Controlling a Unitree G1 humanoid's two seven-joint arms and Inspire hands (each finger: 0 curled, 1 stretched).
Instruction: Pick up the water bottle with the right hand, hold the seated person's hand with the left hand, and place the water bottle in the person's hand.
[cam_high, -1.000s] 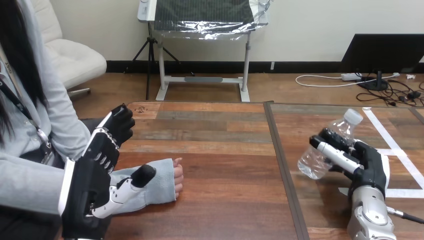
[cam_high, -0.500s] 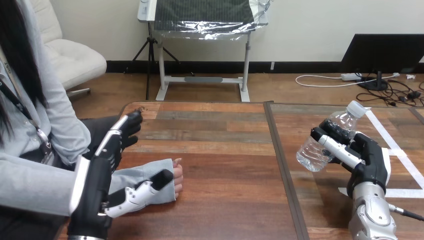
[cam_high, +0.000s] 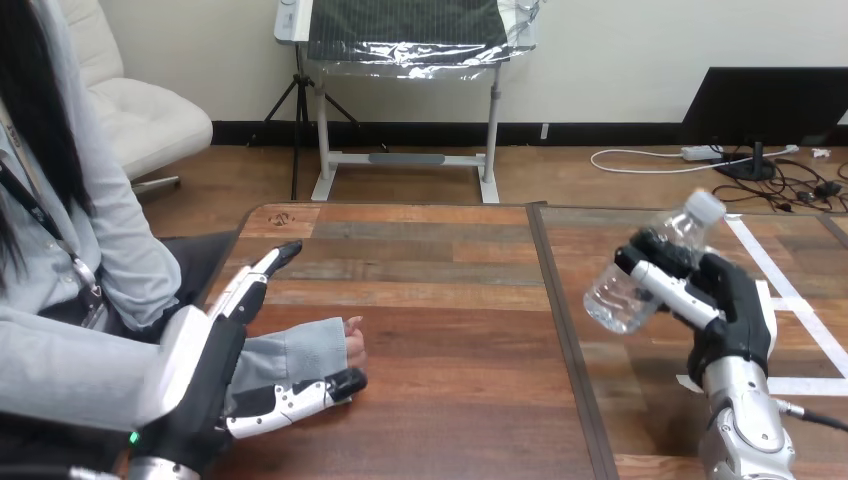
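Your left hand (cam_high: 205, 365) has turned since a second ago. It showed its palm side then, with fingers bent. Now it stands edge-on over the person's forearm, with its fingers (cam_high: 255, 280) stretched straight along the far side of the grey sleeve (cam_high: 290, 355). The thumb (cam_high: 310, 392) reaches forward along the near side, almost to the cuff. The hand is spread, not clasped, so the forearm sits between fingers and thumb without being held. I judge the holding step as lined up but not yet done.

Your right hand (cam_high: 730, 300) stays wrapped round the water bottle (cam_high: 625, 290). The bottle is clear of the table (cam_high: 450, 300), tilted with its cap up and to the right. It has drifted a little toward the middle, but is well apart from the person's hand (cam_high: 352, 345).

The person's hand rests on the table, loosely curled and mostly covered by the cuff. You cannot tell whether its palm is ready to receive. Your left palm hides the forearm under it, so you cannot tell whether it touches the sleeve. The bottle's middle is covered by your right fingers.
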